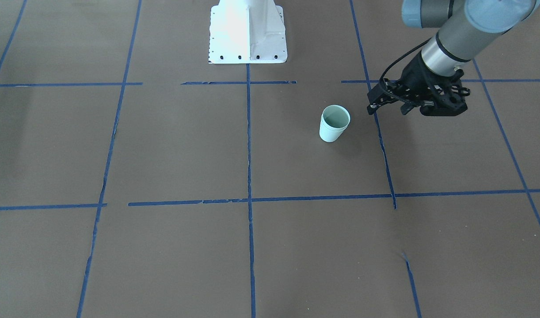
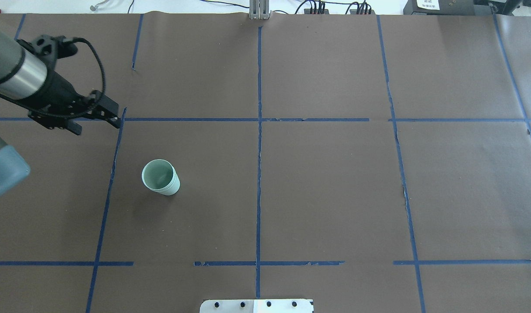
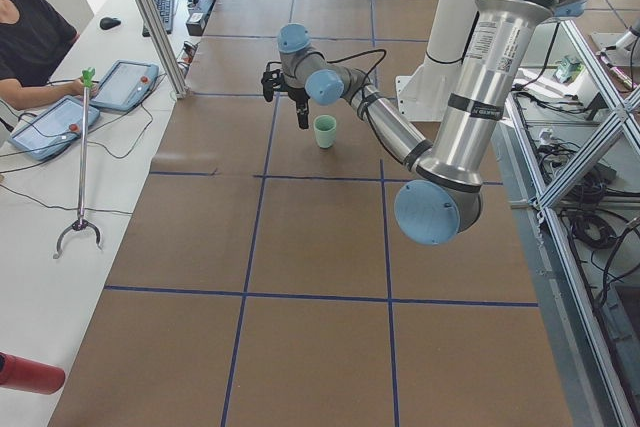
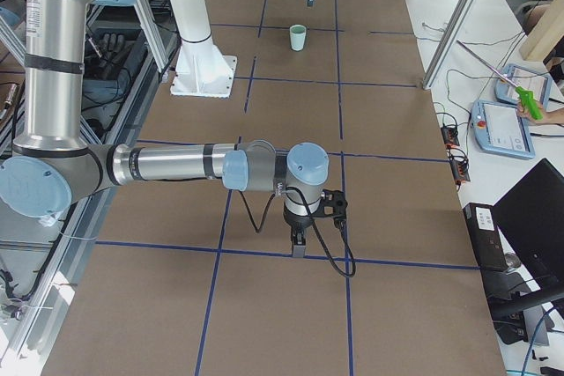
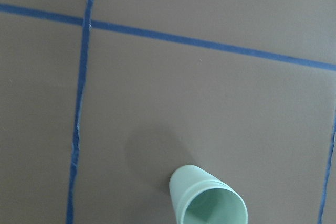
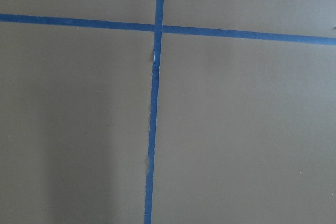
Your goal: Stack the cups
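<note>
One pale mint-green cup [image 1: 333,126] stands upright on the brown table, left of centre in the overhead view [image 2: 161,178]. Double rim lines near its top show in the left wrist view [image 5: 207,203], as of two cups nested one in the other. My left gripper [image 1: 387,109] is open and empty, in the air beyond and to the left of the cup in the overhead view [image 2: 96,124]. My right gripper [image 4: 298,246] shows only in the exterior right view, well above the table far from the cup [image 4: 298,38]. I cannot tell whether it is open or shut.
The table is covered in brown paper with a grid of blue tape lines [image 2: 259,119]. The robot's white base plate [image 1: 248,35] is at the table's edge. An operators' side table with tablets [image 3: 120,85] and a grabber stick [image 3: 82,157] runs along the far side.
</note>
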